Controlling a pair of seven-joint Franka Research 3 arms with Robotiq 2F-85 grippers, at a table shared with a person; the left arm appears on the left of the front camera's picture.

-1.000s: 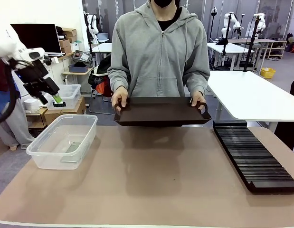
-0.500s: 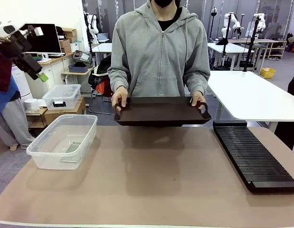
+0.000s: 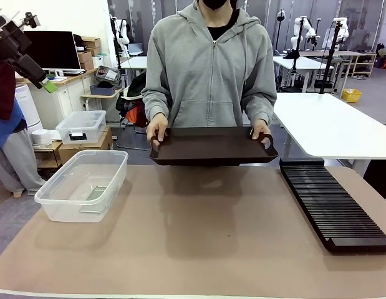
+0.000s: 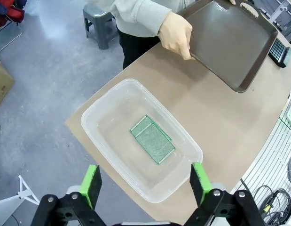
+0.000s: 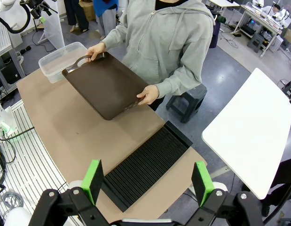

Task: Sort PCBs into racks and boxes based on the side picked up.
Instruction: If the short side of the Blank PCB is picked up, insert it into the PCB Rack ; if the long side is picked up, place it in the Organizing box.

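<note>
The left gripper (image 4: 146, 184) and right gripper (image 5: 147, 181) are spread wide, both empty. The PCBs (image 4: 152, 139) overlap in the tub (image 4: 96, 110); their count is unclear.

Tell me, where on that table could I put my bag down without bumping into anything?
The wide brown stretch of table between the clear tub on one side and the black rack on the other is bare. The near edge is free too. Avoid the far middle: the person holds a dark tray over it. The tub already holds PCBs.
</note>
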